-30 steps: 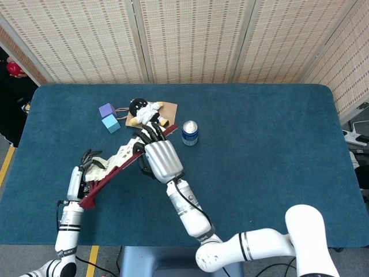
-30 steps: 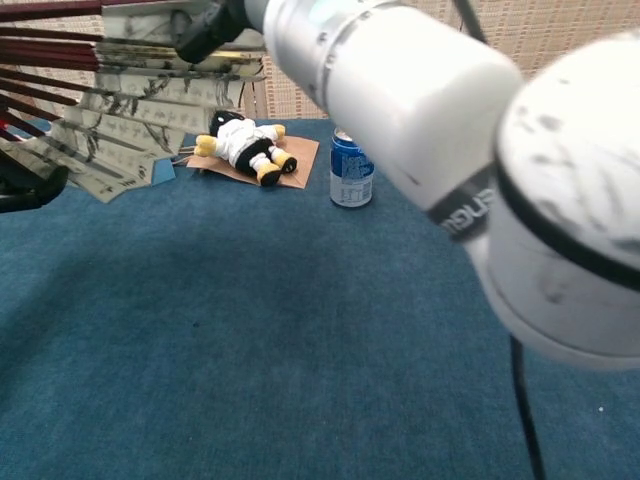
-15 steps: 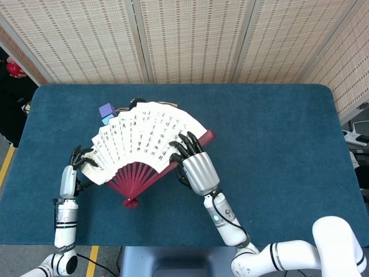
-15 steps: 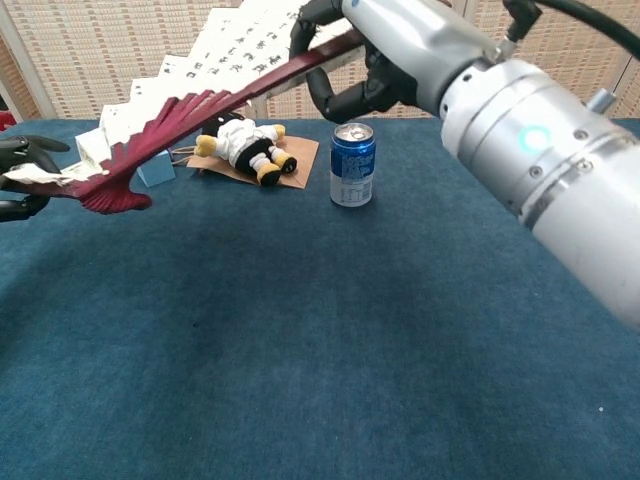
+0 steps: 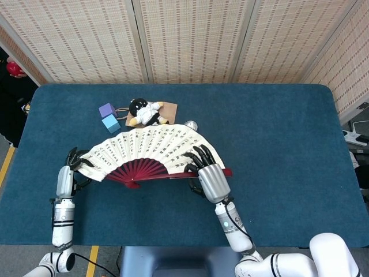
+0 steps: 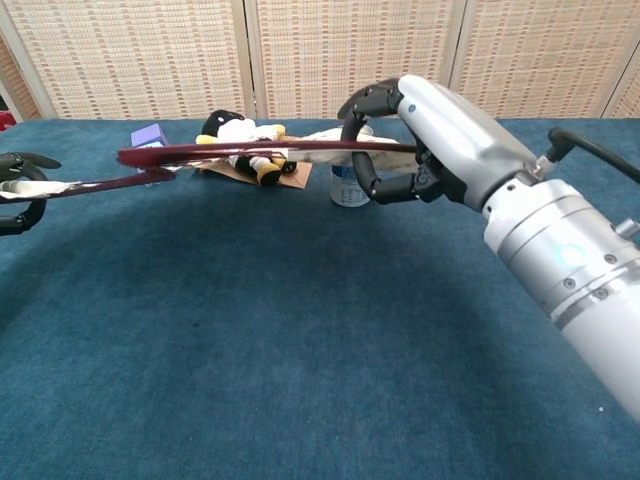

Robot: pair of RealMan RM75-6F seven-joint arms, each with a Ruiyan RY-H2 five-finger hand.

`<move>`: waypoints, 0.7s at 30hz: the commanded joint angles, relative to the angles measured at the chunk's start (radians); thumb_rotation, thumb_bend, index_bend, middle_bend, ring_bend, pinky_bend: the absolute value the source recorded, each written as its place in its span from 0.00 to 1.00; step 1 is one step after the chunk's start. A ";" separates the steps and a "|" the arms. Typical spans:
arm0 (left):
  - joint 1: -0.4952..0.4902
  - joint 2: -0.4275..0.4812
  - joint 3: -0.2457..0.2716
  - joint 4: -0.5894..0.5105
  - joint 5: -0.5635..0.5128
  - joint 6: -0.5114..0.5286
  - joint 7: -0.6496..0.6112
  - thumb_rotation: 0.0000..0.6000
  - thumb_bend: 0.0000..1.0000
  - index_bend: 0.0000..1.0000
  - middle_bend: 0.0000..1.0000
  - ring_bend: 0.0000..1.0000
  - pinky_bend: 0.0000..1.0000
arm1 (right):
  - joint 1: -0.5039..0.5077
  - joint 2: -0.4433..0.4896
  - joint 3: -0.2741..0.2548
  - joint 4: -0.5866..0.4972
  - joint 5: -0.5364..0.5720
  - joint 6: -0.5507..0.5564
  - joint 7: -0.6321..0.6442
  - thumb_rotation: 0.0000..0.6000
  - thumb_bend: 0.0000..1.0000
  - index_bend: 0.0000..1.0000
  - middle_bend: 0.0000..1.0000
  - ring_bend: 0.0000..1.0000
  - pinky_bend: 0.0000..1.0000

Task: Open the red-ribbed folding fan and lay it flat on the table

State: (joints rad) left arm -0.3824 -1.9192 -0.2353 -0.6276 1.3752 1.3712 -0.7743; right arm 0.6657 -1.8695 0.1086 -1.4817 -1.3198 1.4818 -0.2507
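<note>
Now that the fan [image 5: 147,151] is spread into a wide half circle, the opening part of the task looks done. Half a second ago it was tipped up and only partly spread; now it is wider and lies almost level. It is not down yet, though. From the chest view it hangs in the air above the tabletop [image 5: 277,138], with its dark shadow on the blue cloth below.

Going from left to right, the left hand [image 5: 74,164] sits near the left edge of the tabletop. Its fingers [image 6: 22,160] are curled around the left end of the fan and pinch it. Next comes the fan itself, white paper with black writing and red ribs that meet at the bottom middle. It stretches across the near left part of the tabletop. Then comes the right hand [image 6: 420,140]. Its fingers [image 5: 199,157] wrap around the red rib at the right end and hold it tight.

I think both hands now need to go down together and then let go.

Behind the fan, toward the far edge, are a purple block [image 5: 107,109], a light blue block [image 5: 110,123], and a small doll [image 5: 147,112] lying on a brown card [image 5: 170,108]. A blue can [image 6: 345,188] stands just under the fan's far rim. The can may get in the way if the fan goes straight down, so the fan may need to come closer to the near edge first.
</note>
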 commanded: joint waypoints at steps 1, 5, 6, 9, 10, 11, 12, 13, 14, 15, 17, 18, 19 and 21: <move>-0.002 -0.022 0.011 0.056 -0.005 -0.034 -0.011 1.00 0.63 0.34 0.18 0.04 0.10 | -0.027 -0.012 -0.016 0.030 -0.016 -0.011 0.022 1.00 0.64 0.54 0.21 0.07 0.04; 0.003 -0.032 0.041 0.103 0.009 -0.060 0.001 1.00 0.60 0.04 0.11 0.00 0.09 | -0.060 -0.020 -0.039 0.052 -0.033 -0.019 0.042 1.00 0.64 0.51 0.21 0.07 0.04; 0.006 -0.035 0.050 0.117 0.014 -0.063 0.006 1.00 0.59 0.01 0.09 0.00 0.09 | -0.070 -0.024 -0.047 0.061 -0.042 -0.018 0.047 1.00 0.64 0.48 0.21 0.07 0.04; 0.011 -0.042 0.052 0.138 0.017 -0.046 -0.006 1.00 0.59 0.00 0.06 0.00 0.09 | -0.088 -0.041 -0.056 0.087 -0.066 -0.018 0.072 1.00 0.64 0.42 0.21 0.07 0.04; 0.012 -0.043 0.050 0.143 0.017 -0.039 -0.011 1.00 0.59 0.00 0.06 0.00 0.09 | -0.091 -0.045 -0.056 0.094 -0.071 -0.021 0.079 1.00 0.64 0.41 0.21 0.07 0.04; 0.013 -0.042 0.050 0.147 0.018 -0.035 -0.017 1.00 0.59 0.00 0.06 0.00 0.09 | -0.094 -0.049 -0.055 0.100 -0.075 -0.026 0.083 1.00 0.64 0.41 0.21 0.07 0.04; 0.015 -0.040 0.048 0.149 0.017 -0.029 -0.028 1.00 0.59 0.00 0.06 0.00 0.09 | -0.095 -0.054 -0.052 0.105 -0.082 -0.030 0.087 1.00 0.64 0.40 0.21 0.07 0.04; 0.016 -0.038 0.046 0.150 0.016 -0.025 -0.035 1.00 0.59 0.00 0.06 0.00 0.09 | -0.096 -0.057 -0.050 0.107 -0.088 -0.032 0.087 1.00 0.64 0.40 0.21 0.07 0.04; 0.018 -0.035 0.044 0.150 0.014 -0.021 -0.044 1.00 0.59 0.00 0.05 0.00 0.09 | -0.097 -0.059 -0.046 0.108 -0.096 -0.034 0.085 1.00 0.64 0.39 0.21 0.07 0.04; 0.019 -0.033 0.042 0.149 0.013 -0.019 -0.049 1.00 0.59 0.00 0.04 0.00 0.09 | -0.098 -0.059 -0.044 0.105 -0.103 -0.036 0.083 1.00 0.64 0.38 0.21 0.07 0.04; 0.020 -0.025 0.043 0.136 0.013 -0.023 -0.059 1.00 0.57 0.00 0.01 0.00 0.09 | -0.098 -0.048 -0.043 0.093 -0.113 -0.046 0.057 1.00 0.64 0.29 0.21 0.07 0.04; 0.021 -0.017 0.049 0.126 0.016 -0.034 -0.060 1.00 0.55 0.00 0.01 0.00 0.09 | -0.098 -0.041 -0.041 0.085 -0.117 -0.050 0.040 1.00 0.63 0.23 0.20 0.06 0.04; 0.023 -0.008 0.055 0.111 0.018 -0.046 -0.063 1.00 0.51 0.00 0.00 0.00 0.08 | -0.099 -0.034 -0.039 0.077 -0.121 -0.051 0.020 1.00 0.58 0.11 0.19 0.05 0.04; 0.027 0.021 0.072 0.065 0.028 -0.072 -0.079 1.00 0.46 0.00 0.00 0.00 0.07 | -0.101 -0.014 -0.035 0.051 -0.126 -0.056 -0.026 1.00 0.46 0.01 0.16 0.02 0.02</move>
State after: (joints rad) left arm -0.3597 -1.9253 -0.1802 -0.5243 1.3937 1.3250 -0.8391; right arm 0.5673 -1.9061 0.0679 -1.4029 -1.4361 1.4343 -0.2311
